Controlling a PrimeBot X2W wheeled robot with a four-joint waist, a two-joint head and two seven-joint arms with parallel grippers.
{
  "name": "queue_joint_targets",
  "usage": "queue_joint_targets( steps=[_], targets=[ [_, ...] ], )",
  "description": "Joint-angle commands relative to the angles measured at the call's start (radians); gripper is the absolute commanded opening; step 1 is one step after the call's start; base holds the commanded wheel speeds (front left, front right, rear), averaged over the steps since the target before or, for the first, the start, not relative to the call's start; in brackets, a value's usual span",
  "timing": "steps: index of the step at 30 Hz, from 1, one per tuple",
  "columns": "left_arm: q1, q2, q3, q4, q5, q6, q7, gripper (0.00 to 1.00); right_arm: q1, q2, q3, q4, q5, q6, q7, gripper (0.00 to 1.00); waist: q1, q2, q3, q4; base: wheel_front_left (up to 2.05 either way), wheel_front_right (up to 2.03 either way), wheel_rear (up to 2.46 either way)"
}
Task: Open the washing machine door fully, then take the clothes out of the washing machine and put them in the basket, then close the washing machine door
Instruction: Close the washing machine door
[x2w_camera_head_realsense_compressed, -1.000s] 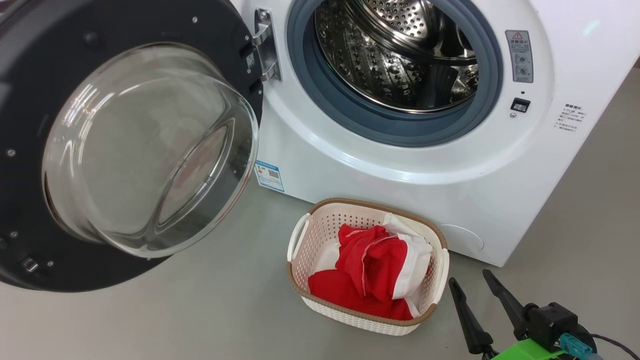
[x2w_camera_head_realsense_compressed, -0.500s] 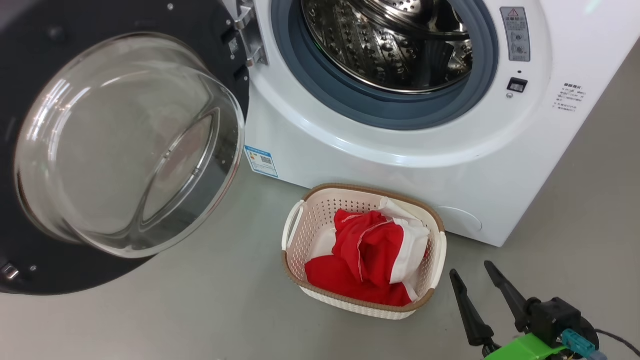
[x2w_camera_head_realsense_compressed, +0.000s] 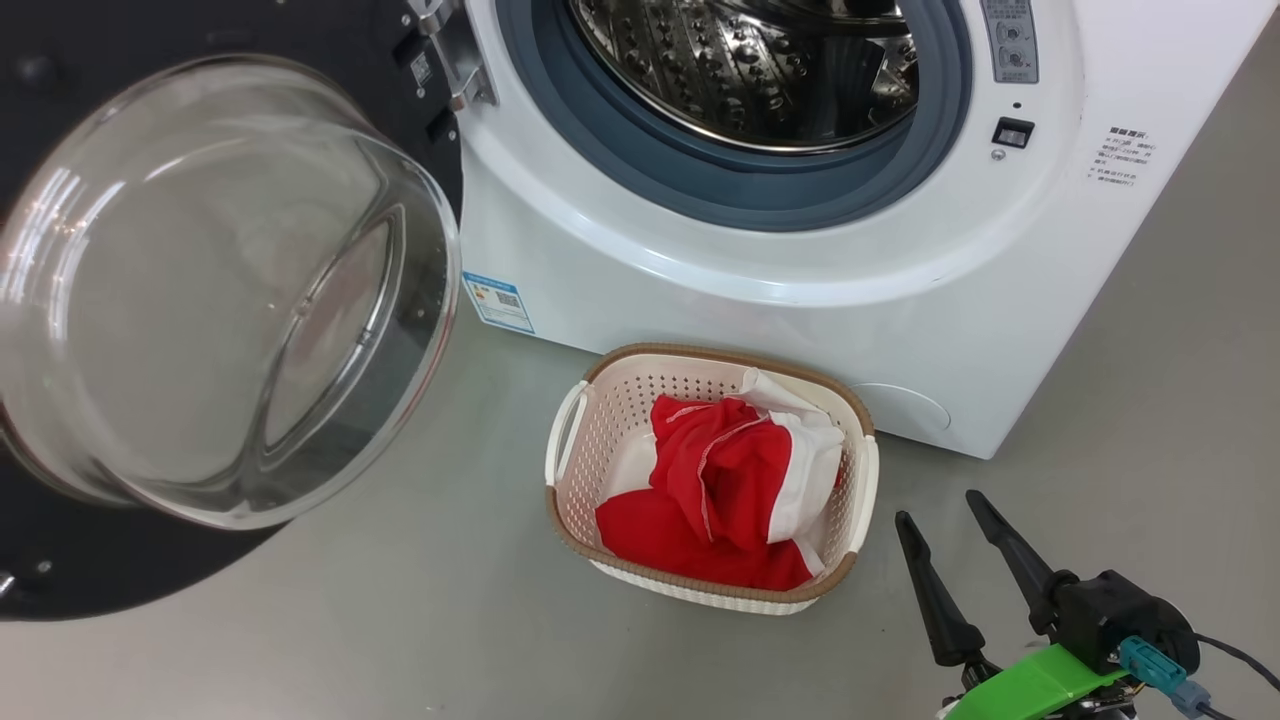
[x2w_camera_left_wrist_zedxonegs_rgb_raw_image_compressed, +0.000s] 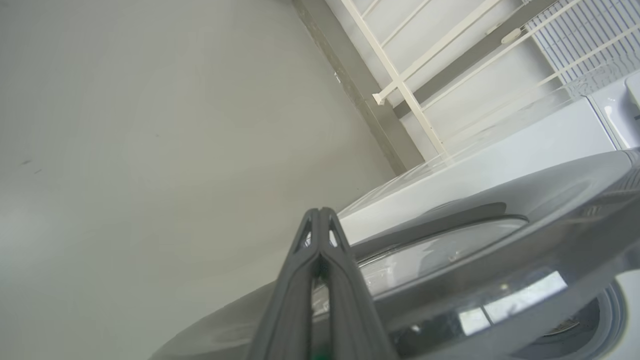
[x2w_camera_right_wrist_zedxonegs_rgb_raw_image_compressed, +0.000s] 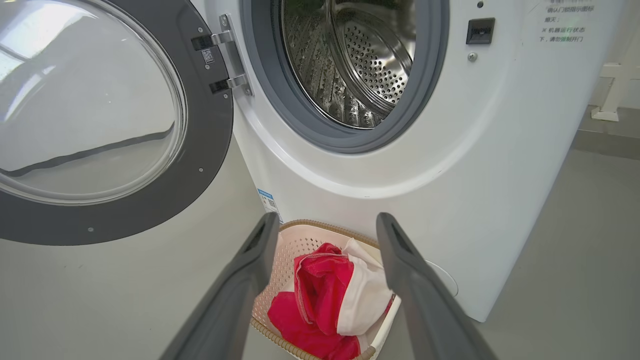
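clothes (x2w_camera_head_realsense_compressed: 720, 480) are lying in the basket (x2w_camera_head_realsense_compressed: 700, 352) at lower centre, so door-closing is seemingly coming next: the clenched, empty left gripper (x2w_camera_left_wrist_zedxonegs_rgb_raw_image_compressed: 320, 212) is facing a push on the washing machine door (x2w_camera_head_realsense_compressed: 220, 290) at left, the right gripper (x2w_camera_head_realsense_compressed: 935, 504) idling wide open.

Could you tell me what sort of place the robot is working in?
Probably a laundry area, perhaps a test room: a white front-loading washing machine stands on a bare grey floor, with a basket of red clothes in front of it.
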Motion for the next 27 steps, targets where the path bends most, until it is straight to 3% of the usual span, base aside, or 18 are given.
queue_joint_targets(
  steps=[1, 12, 27],
  targets=[
    [0.027, 0.061, -0.001, -0.05, -0.018, -0.007, 0.035, 0.0, -0.034, -0.006, 0.022, -0.026, -0.001, 0.007, -0.006, 1.0, -0.0001, 0.0, -0.005, 0.001, 0.0, 0.0, 0.0],
    [0.139, 0.06, -0.067, -0.255, -0.111, -0.007, 0.124, 0.0, -0.014, -0.004, 0.019, -0.023, 0.006, 0.007, -0.006, 1.0, -0.0001, 0.0, -0.048, 0.014, 0.0, 0.0, 0.0],
    [0.334, 0.049, -0.166, -0.702, -0.24, -0.007, 0.173, 0.0, 0.012, -0.007, 0.017, -0.03, 0.016, 0.007, -0.006, 1.0, -0.0001, 0.0, -0.086, -0.005, 0.0, 0.0, 0.0]
  ],
)
